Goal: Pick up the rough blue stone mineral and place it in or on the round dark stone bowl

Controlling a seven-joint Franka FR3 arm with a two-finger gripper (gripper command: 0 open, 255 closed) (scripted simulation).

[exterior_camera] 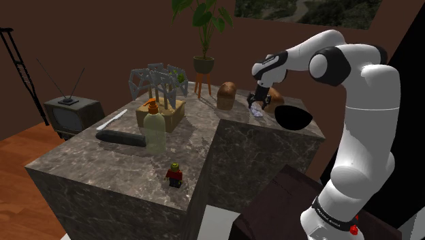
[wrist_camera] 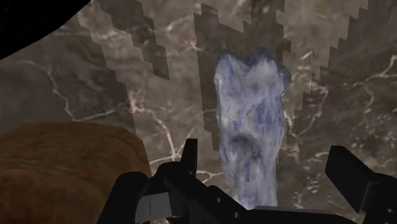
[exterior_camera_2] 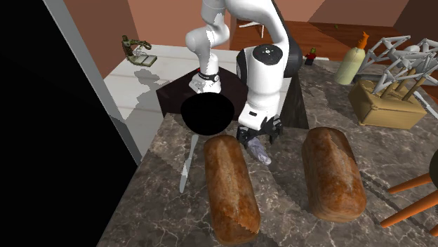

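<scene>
The rough pale-blue stone (wrist_camera: 251, 127) lies on the marbled counter, seen too in the shoulder view (exterior_camera: 256, 111) and the second exterior view (exterior_camera_2: 261, 152). My black gripper (wrist_camera: 267, 156) hangs just over it, open, a finger on each side and neither touching it. The round dark bowl (exterior_camera: 294, 117) stands right beside the stone, toward the arm's stand; it looks plain black (exterior_camera_2: 207, 114). A brown bread loaf (exterior_camera_2: 230, 186) lies close on the stone's other side, and its crust (wrist_camera: 63, 165) shows beside one finger.
A second loaf (exterior_camera_2: 333, 172) lies further along the counter. A pale knife (exterior_camera_2: 188, 165) rests next to the bowl. On the lower counter are a knife block (exterior_camera: 160, 112), a green bottle (exterior_camera: 154, 129), a dark bar (exterior_camera: 121, 138) and a small toy figure (exterior_camera: 174, 175).
</scene>
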